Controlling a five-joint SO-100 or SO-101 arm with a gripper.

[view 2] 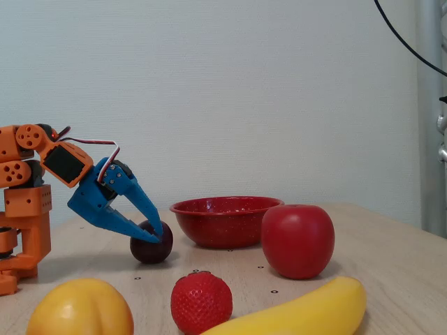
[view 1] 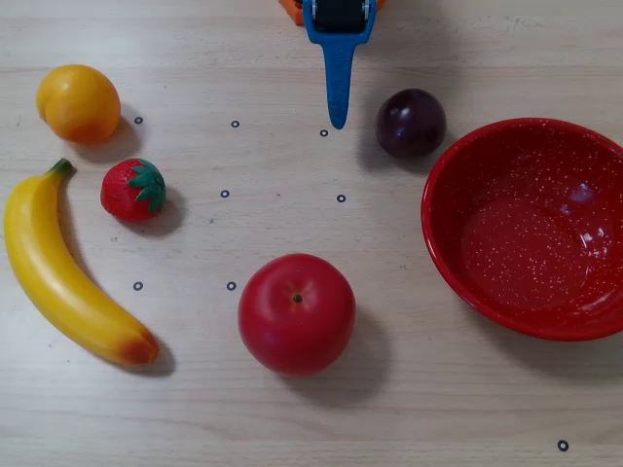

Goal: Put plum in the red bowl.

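Note:
The plum (view 1: 411,123) is a small dark purple fruit lying on the table just left of the red bowl (view 1: 545,311) in the overhead view. My blue gripper (view 1: 338,119) comes in from the top edge and points down at the table, a short way left of the plum and apart from it. Its jaws are closed together and hold nothing. In the fixed view the gripper's tips (view 2: 155,232) overlap the plum (view 2: 154,248) in line of sight, with the red speckled bowl (view 2: 225,222) behind. The bowl is empty.
In the overhead view a big red apple (view 1: 297,313) sits at front centre. A strawberry (view 1: 133,190), an orange (view 1: 78,102) and a banana (view 1: 58,272) lie on the left. The orange arm base (view 2: 24,202) stands at the left of the fixed view.

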